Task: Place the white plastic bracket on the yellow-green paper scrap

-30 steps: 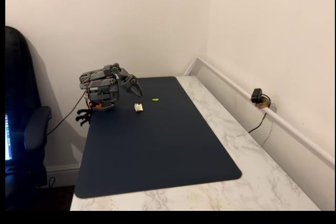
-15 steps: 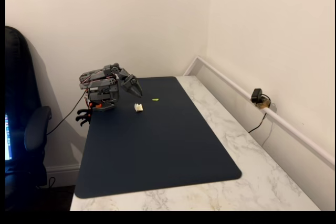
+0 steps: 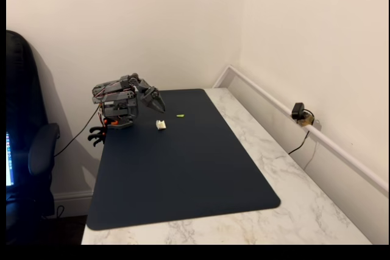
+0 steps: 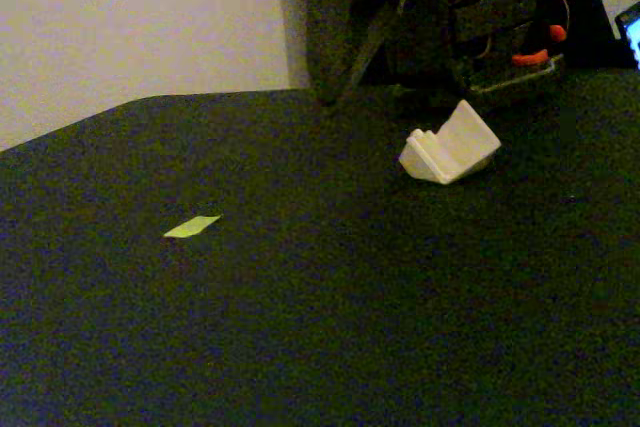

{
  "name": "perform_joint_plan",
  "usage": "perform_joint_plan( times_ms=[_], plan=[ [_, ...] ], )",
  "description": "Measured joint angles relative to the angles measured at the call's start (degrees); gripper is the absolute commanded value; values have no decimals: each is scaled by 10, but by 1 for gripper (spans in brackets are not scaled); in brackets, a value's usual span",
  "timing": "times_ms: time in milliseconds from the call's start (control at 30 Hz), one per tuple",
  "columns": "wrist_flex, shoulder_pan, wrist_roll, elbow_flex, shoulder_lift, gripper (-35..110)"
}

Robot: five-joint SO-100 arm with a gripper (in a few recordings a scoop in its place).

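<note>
I am keeping my arm folded low at the far left corner of the dark mat (image 3: pixel 183 175), and my gripper (image 3: pixel 158 103) is pointing down and to the right, hanging above the mat and touching nothing. From this distance the fingers are looking like one dark pointed shape, so I cannot tell if they are parted or pressed together; nothing is showing between them. In a fixed view from low on the mat the gripper (image 4: pixel 345 57) is cut off by the top edge and is sitting in deep shadow, so its fingertips are hard to make out there too. The white plastic bracket (image 3: pixel 161 125) is lying on the mat just below and beside my gripper, apart from it. In the close view the white plastic bracket (image 4: pixel 449 146) is resting tilted, with one flat face turned up, and its ridges are blurred. The yellow-green paper scrap (image 3: pixel 180 115) is lying flat on the mat near the bracket, on its right in the wide view, not touching it. In the close view the yellow-green paper scrap (image 4: pixel 191 227) is showing on the left, well apart from the bracket.
</note>
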Motion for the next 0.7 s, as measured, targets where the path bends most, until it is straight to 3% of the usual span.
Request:
perform_joint_plan(
  times_ms=[467,700],
  plan=[
    [0,0,2,0,0,0],
    [-30,9,48,3,0,0]
  ],
)
